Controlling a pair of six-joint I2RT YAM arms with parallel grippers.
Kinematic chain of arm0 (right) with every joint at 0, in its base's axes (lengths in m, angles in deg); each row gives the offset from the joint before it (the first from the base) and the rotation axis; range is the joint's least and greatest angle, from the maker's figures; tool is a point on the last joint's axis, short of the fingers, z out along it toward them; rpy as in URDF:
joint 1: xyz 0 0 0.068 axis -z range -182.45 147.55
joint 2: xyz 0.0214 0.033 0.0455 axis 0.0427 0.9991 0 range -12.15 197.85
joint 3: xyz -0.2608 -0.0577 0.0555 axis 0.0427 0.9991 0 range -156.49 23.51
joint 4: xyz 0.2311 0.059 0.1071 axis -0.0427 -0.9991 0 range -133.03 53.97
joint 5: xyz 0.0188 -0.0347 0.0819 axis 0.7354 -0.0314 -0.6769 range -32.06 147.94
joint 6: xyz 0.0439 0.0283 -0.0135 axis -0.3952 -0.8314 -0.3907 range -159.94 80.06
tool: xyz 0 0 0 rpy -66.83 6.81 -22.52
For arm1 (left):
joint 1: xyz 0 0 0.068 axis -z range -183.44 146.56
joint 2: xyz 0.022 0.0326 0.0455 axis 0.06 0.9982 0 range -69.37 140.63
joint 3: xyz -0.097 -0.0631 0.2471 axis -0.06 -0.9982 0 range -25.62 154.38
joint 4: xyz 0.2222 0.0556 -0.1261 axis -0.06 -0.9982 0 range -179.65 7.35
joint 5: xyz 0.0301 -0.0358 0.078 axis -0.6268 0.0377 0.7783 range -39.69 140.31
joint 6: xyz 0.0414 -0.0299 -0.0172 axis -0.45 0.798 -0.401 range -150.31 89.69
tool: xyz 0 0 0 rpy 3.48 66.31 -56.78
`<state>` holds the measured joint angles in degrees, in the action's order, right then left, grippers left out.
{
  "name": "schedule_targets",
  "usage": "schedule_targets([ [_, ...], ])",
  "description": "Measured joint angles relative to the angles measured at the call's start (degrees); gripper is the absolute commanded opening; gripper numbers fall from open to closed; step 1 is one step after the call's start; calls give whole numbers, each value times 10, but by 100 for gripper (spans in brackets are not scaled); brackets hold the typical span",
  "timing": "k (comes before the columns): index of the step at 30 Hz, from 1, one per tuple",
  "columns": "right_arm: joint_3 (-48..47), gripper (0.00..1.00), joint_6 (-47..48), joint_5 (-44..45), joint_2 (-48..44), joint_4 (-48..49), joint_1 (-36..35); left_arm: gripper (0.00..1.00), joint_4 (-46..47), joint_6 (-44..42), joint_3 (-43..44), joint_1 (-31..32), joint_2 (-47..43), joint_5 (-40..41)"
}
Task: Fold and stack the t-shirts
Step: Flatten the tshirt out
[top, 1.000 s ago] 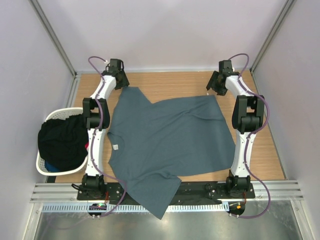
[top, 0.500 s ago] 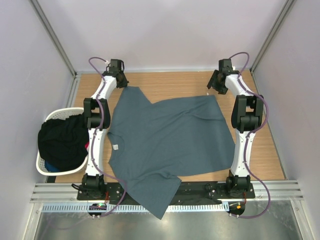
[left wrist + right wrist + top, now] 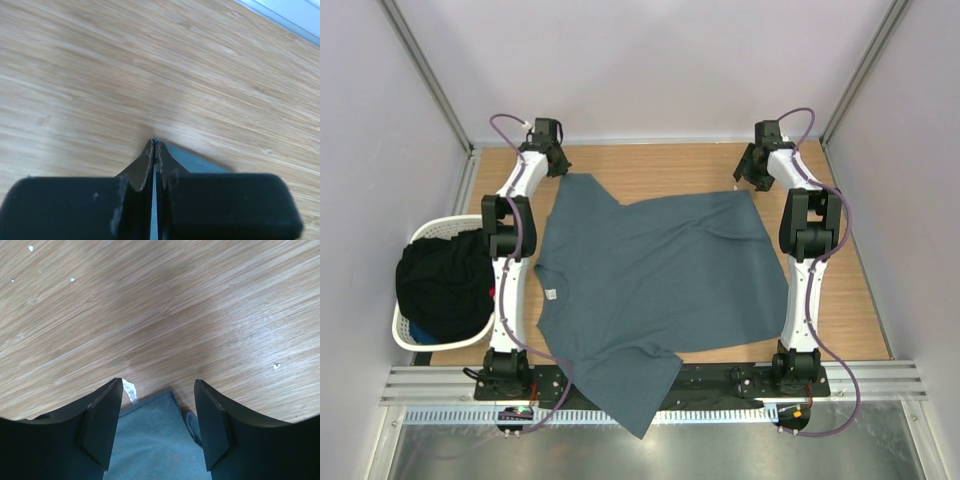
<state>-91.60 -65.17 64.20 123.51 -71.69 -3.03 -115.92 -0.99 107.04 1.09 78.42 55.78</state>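
Observation:
A slate blue-grey t-shirt (image 3: 655, 280) lies spread flat on the wooden table, its small white neck label (image 3: 551, 294) towards the left arm. One sleeve hangs over the near edge. My left gripper (image 3: 565, 168) is at the far left, shut on the tip of the shirt's far sleeve; in the left wrist view (image 3: 155, 145) a sliver of blue cloth (image 3: 195, 161) shows between and beside the fingers. My right gripper (image 3: 746, 182) is open at the far right, just above the shirt's corner (image 3: 150, 440), which lies between its fingers (image 3: 158, 382) with a small white tag (image 3: 130, 391).
A white plastic laundry basket (image 3: 405, 335) stands left of the left arm and holds dark clothes (image 3: 445, 280). Bare wood (image 3: 660, 165) runs along the far edge of the table. Walls enclose the table on three sides.
My left wrist has shifted slightly back and to the left. The shirt's far sleeve tip and the right arm have also shifted slightly to the left.

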Motion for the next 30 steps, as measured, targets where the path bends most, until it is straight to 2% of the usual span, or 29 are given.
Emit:
schedule_targets([
  [6,16,60,-15,-10,0,3,0,0,0,0,-42,-3,-33,10],
  [12,69,46,-28,-23,-31,19,0,0,2,-1,-57,-3,-46,10],
  [14,73,37,-31,-24,-33,21,0,0,2,-2,-57,-3,-47,10],
  [15,74,28,-34,-24,-33,21,0,0,2,-3,-57,-3,-48,11],
  [18,77,12,-35,-21,-33,22,-1,0,2,-6,-59,-3,-52,12],
  [23,78,7,-28,-8,-38,23,-1,0,3,-10,-75,-4,-71,19],
  [30,67,7,5,-3,-41,43,-3,0,6,-11,-88,-5,-89,25],
])
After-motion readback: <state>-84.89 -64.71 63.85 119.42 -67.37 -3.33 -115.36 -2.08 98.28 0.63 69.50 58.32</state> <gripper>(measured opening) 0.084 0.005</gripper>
